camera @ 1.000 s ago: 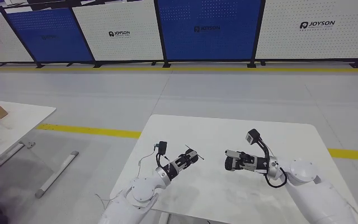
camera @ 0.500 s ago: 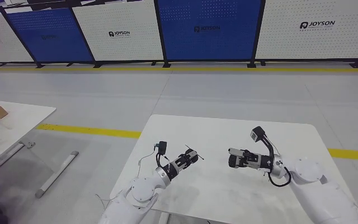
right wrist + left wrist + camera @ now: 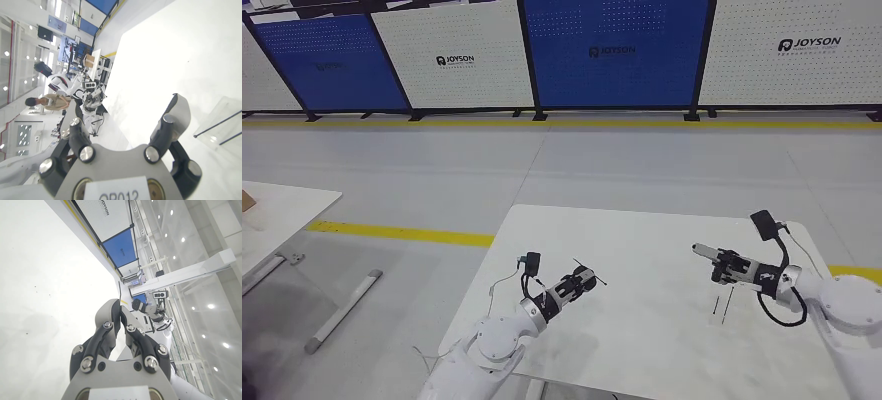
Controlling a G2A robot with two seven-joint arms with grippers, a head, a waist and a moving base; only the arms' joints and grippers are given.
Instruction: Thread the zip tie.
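A: Left gripper [image 3: 119,307]?
B: Fingers pressed together, pinching a thin black tie [image 3: 119,291]. The tie sits between the pads. Its ends poke out sideways on both sides of the fingertips.
A: Where is that gripper?
B: Over the near left part of the white table [image 3: 642,230], pointing toward the middle. From above, the tie reads as a fine dark line across the fingertips.
A: Right gripper [image 3: 125,102]?
B: Fingers spread wide, nothing between them. It hangs above the right side of the table and points toward the left arm, well apart from it.
A: Anything near it?
B: Two loose ties [image 3: 213,126], dark and thin. They lie side by side on a clear sheet [image 3: 223,106] on the table, just beside the right gripper. From above they are on the robot's side of the right wrist. One shows a small head at the end nearer the gripper. Neither gripper touches them.
A: Sheet or tray?
B: Cannot tell.
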